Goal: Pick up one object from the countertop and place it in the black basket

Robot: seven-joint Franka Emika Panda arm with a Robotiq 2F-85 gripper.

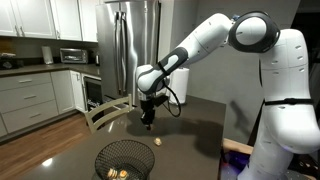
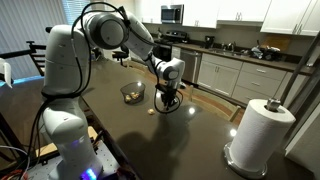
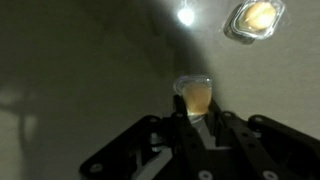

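In the wrist view my gripper is shut on a small tan object that sticks out beyond the fingertips. A second tan object lies on the dark countertop at the top right. In both exterior views the gripper hangs just above the countertop. The loose object lies close beside it. The black basket stands on the countertop a little away from the gripper, with a few tan lumps in it.
A white paper-towel roll stands on the countertop near one end. A wooden chair back is at the counter's far edge. A steel fridge and kitchen cabinets stand behind.
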